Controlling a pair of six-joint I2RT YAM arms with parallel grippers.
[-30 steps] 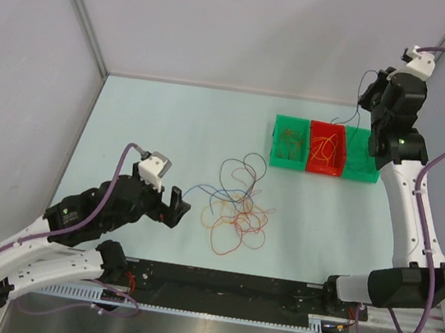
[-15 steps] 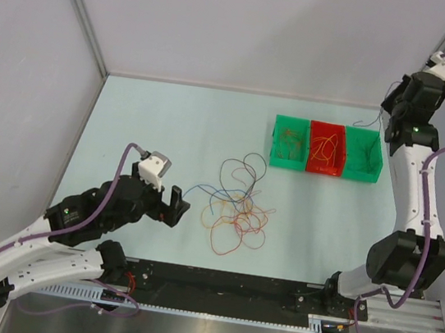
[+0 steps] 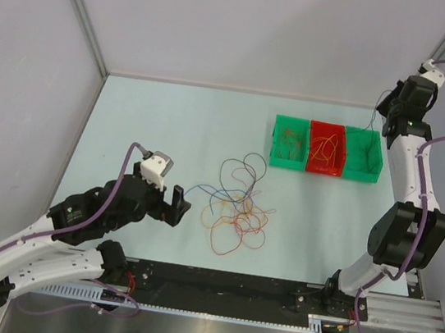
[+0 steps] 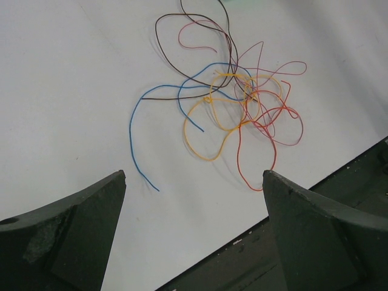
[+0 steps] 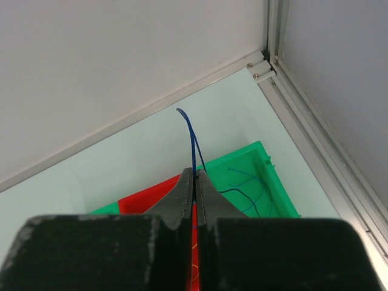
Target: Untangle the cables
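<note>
— Your right end effector (image 5: 195, 174) is pinched tight on a blue cable (image 5: 191, 136). The short end of it stands up past the fingertips, and the other side trails down toward the right green bin (image 5: 267, 162).

— Where have I got that arm?

— You have it raised at the far right corner of the counter (image 3: 170, 126), above the row of three bins. The right green bin is empty. The red bin (image 3: 324, 172) in the middle holds orange strands, and the left green bin (image 3: 275, 139) holds brownish ones.

— And my other side?

— Your left end effector (image 4: 194, 179) has its fingers spread wide with nothing between them. It is held well above the counter at the near left and points right at the cables (image 4: 242, 103).

— How do those lie?

— You have a loose heap on the counter near the middle, toward the near edge. It is orange, red, blue and dark brown loops crossing one another. One blue strand (image 4: 136, 136) curls out of the heap on the left, and its tip lies well below your open fingers without touching them. The dark brown loops reach farthest away.
</note>
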